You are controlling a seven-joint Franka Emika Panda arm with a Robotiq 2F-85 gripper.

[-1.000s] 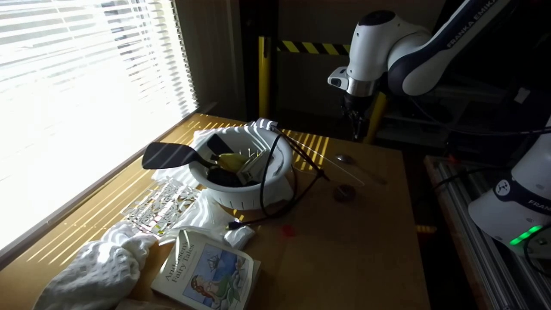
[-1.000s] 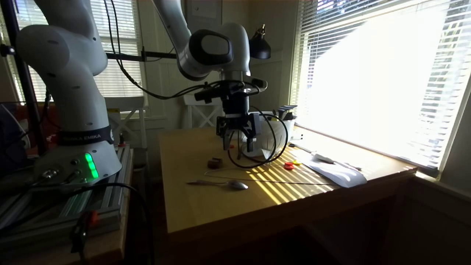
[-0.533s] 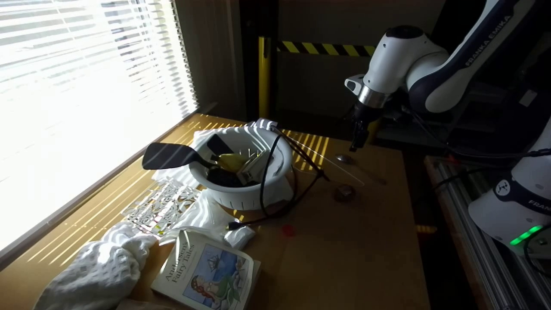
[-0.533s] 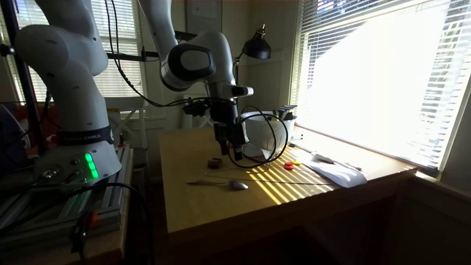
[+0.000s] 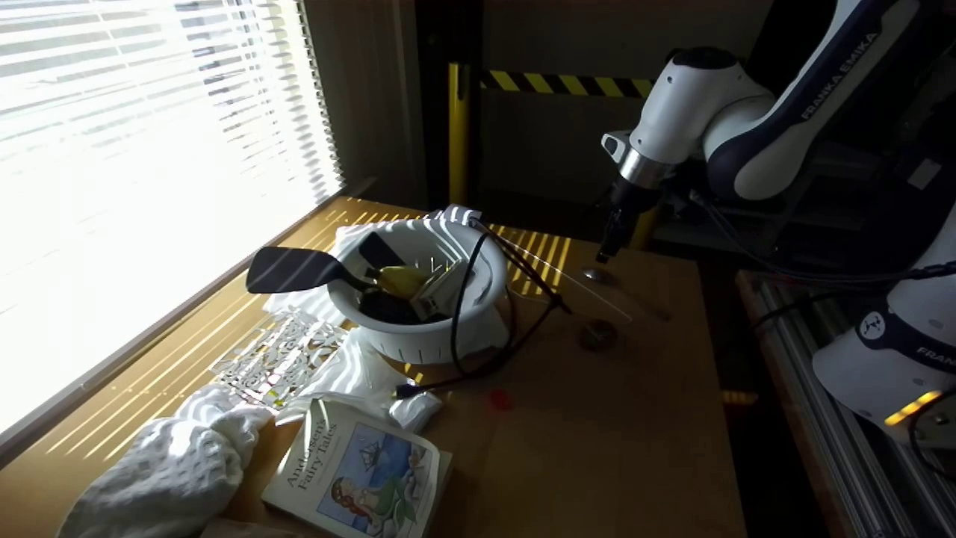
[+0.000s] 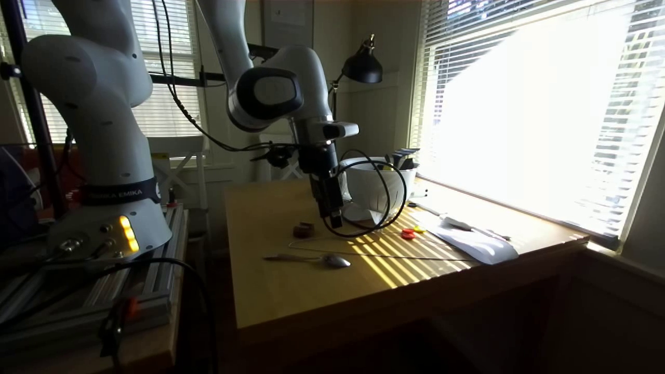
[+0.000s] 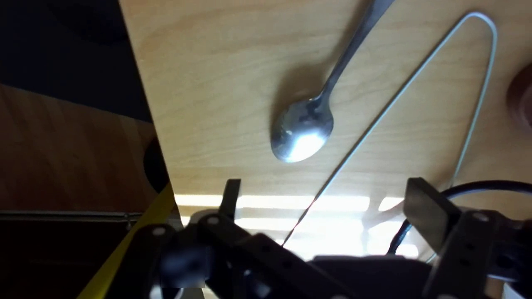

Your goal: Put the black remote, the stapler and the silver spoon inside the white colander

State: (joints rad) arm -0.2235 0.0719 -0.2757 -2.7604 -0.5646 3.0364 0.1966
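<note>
In an exterior view, a crumpled white cloth lies in the lower left of the frame, a patterned sheet just up and right of it. Next, at the bottom, a book titled Andersen's Fairy Tales lies cover up. The white colander stands upright near the middle: a black spatula juts past its left rim, a yellow item lies inside among dark items too shaded to identify, and a black cable loops down by its right side. Farther right, a small red piece lies on the worktop. Right of centre is the silver spoon, flat on the worktop, with a round brown object just below it in the frame. The end effector hangs tilted, in both exterior views, its tips higher in the frame than the spoon.

In the wrist view, the worktop's edge runs down the left. The end effector's two fingers reach in from the bottom, spread wide apart. The spoon's bowl is mid-frame, higher than that gap and apart from both fingers, its handle running to the top edge. Right of it, a thin wire bends back near the upper right.
</note>
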